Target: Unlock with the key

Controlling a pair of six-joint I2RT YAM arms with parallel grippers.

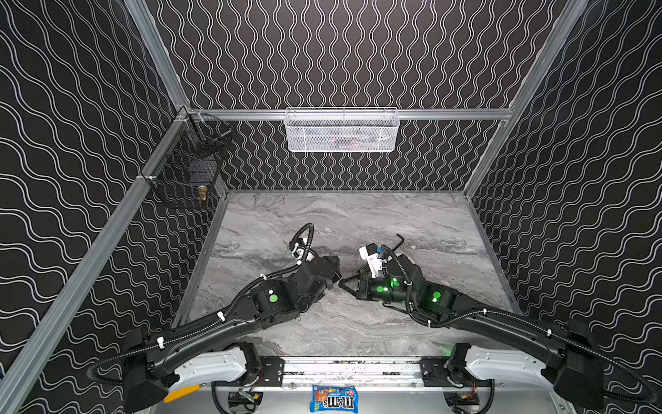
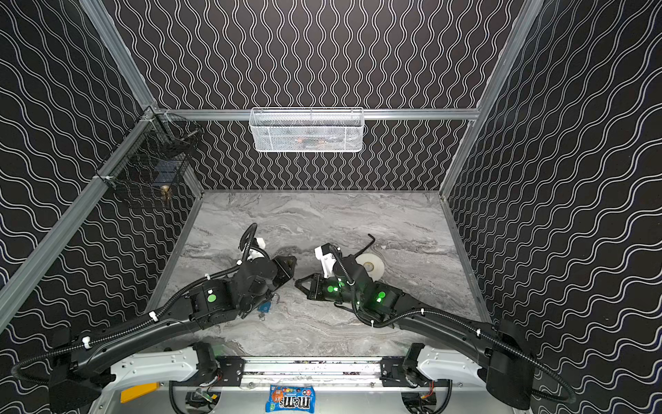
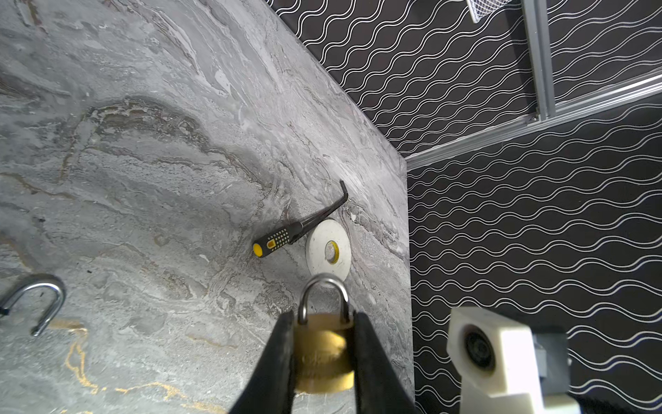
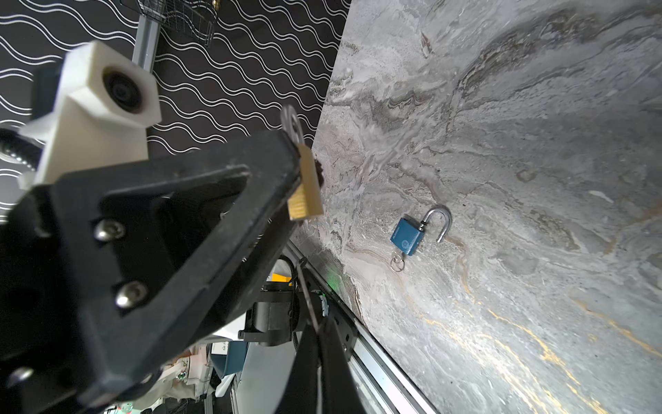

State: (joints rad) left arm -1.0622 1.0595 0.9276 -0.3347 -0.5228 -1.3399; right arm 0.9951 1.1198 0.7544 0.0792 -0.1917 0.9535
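Now | left jaws narrowly parted, pinching brass padlock (image 3: 324, 355) between them | right jaws closed tight just beside; key not discernible | risk: off-axis key push could twist padlock loose

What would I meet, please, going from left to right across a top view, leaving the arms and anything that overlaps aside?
Black wire basket → blue padlock → white tape roll.
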